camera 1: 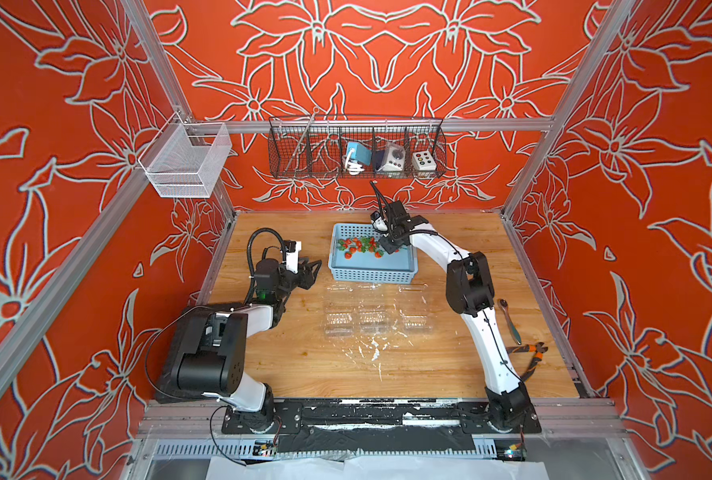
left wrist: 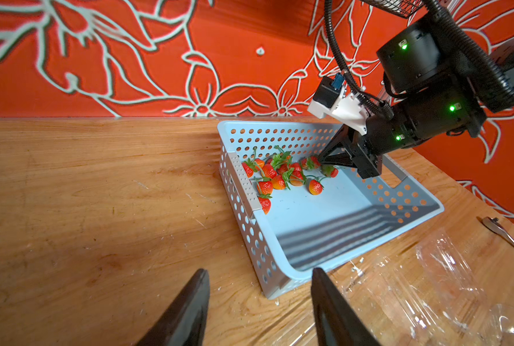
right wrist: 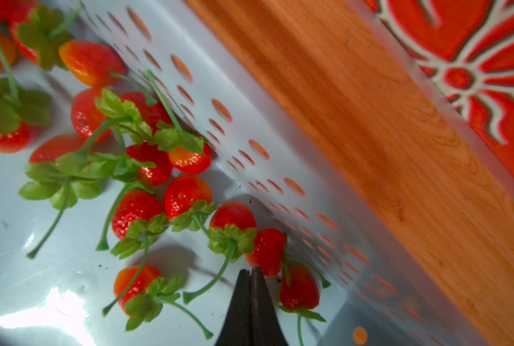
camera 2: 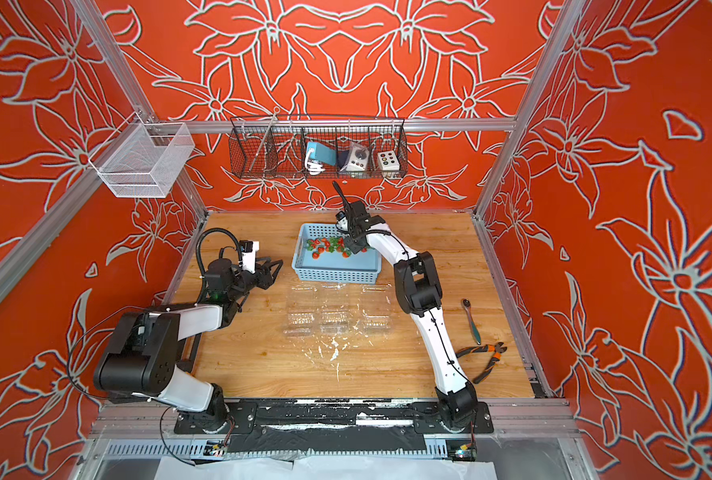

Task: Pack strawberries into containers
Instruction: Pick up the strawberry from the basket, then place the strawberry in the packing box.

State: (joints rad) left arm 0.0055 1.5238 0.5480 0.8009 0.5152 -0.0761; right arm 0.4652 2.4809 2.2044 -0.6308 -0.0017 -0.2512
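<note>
Several strawberries lie bunched toward the far end of a light blue perforated basket. My right gripper reaches down into that basket. Its fingers are pressed together and shut, with nothing seen between them, and the tips sit beside one berry. Three clear containers stand open in a row in front of the basket. My left gripper hovers open and empty over the wood, left of the basket's near corner.
A ratchet wrench and orange-handled pliers lie on the table at the right. A black wire basket with small devices hangs on the back rail. A white mesh basket hangs at the left post.
</note>
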